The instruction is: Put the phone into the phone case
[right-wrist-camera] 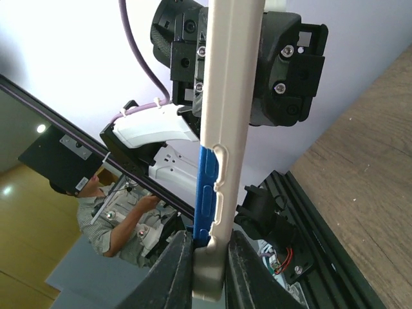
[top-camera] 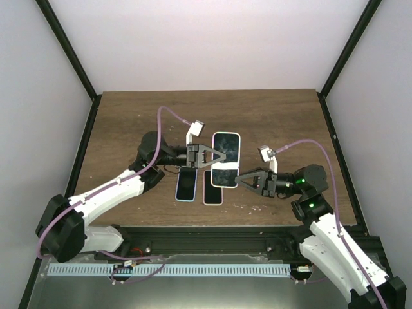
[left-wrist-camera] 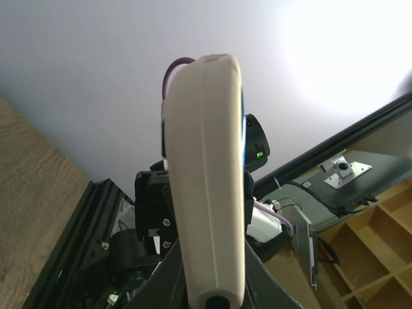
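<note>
Phone (right-wrist-camera: 205, 187) partly seated in phone case (left-wrist-camera: 206, 193), both off the counter (top-camera: 129, 116). Left pincer (top-camera: 217, 156) clamps a long edge, right pincer (top-camera: 239, 178) pinches the near end. Likely light, rigid, slick: grip rims, not glass

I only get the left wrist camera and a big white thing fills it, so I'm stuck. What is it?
Observer: It's a white phone case, held by your left gripper. From above, the phone shows its dark screen.
Operator: Is the other arm helping?
Observer: Yes, the right gripper pinches its near corner.
Operator: Is the phone all in?
Observer: Seemingly not: the right wrist camera shows its blue edge poking out along one side.
</note>
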Robot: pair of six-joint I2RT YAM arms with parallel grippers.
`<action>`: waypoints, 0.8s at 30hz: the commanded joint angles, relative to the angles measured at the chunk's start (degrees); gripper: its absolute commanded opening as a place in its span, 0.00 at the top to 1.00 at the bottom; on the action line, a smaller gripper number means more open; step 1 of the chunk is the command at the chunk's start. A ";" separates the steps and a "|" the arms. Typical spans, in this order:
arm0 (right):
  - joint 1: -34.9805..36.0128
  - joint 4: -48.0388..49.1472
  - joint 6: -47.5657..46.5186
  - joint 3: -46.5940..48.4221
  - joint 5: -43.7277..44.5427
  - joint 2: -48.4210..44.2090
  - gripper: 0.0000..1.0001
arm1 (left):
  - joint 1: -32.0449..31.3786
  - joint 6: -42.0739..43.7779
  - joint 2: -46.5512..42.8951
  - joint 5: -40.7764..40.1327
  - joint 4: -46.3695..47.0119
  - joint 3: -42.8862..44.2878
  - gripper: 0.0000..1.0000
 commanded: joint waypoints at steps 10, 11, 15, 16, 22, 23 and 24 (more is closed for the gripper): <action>1.19 14.39 3.94 0.63 -5.75 -2.95 0.90 | 2.21 -2.87 4.06 -1.60 9.46 -0.50 1.00; 1.22 14.62 3.92 0.65 -5.71 -3.07 0.88 | 2.21 -3.25 4.26 -1.37 9.99 -0.55 1.00; 1.23 14.82 4.22 0.74 -5.41 -3.60 0.83 | 2.14 -5.13 5.19 -0.37 12.88 -0.68 1.00; 1.22 14.76 4.15 0.74 -5.37 -3.77 0.83 | 2.14 -5.46 5.28 -0.16 13.27 -0.68 1.00; 1.18 10.45 2.30 1.19 -2.95 -4.91 0.72 | 2.18 -5.87 5.27 0.79 14.04 -0.52 1.00; 1.16 9.45 1.64 1.38 -2.19 -5.13 0.76 | 2.13 -6.05 5.27 1.08 14.27 -0.43 1.00; 1.21 8.55 1.13 1.58 -1.52 -5.45 0.81 | 2.10 -6.25 5.28 1.31 14.58 -0.34 1.00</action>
